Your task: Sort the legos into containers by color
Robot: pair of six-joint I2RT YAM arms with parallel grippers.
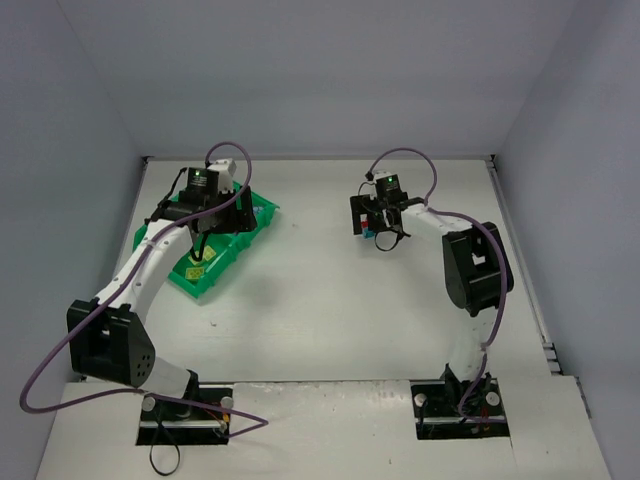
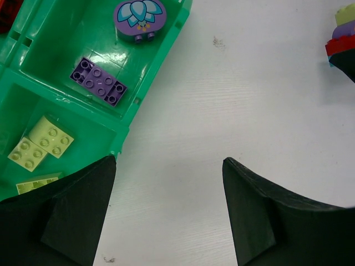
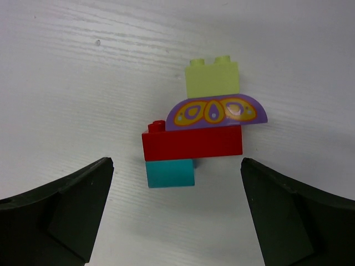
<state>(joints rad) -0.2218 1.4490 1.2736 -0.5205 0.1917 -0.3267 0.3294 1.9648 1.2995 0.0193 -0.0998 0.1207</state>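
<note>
As we read the top view, the left gripper (image 1: 203, 245) hangs over the green tray (image 1: 258, 213), and the right gripper (image 1: 383, 236) sits well to the tray's right, over a small stack of legos (image 1: 374, 232).

From the left wrist, the fingers are spread and empty over the tray's edge. A purple brick (image 2: 99, 81) and a round purple piece (image 2: 140, 19) share one compartment, with yellow-green bricks (image 2: 41, 144) in the next.

From the right wrist, the fingers are spread and empty, with the stack just ahead between them: a yellow-green brick (image 3: 212, 77), purple arch (image 3: 219, 112), red brick (image 3: 192, 143) and cyan brick (image 3: 170, 173), all joined.

We judge the step in hand is picking from this stack. The next move calls for closing on it and separating the pieces before carrying them to the tray.
</note>
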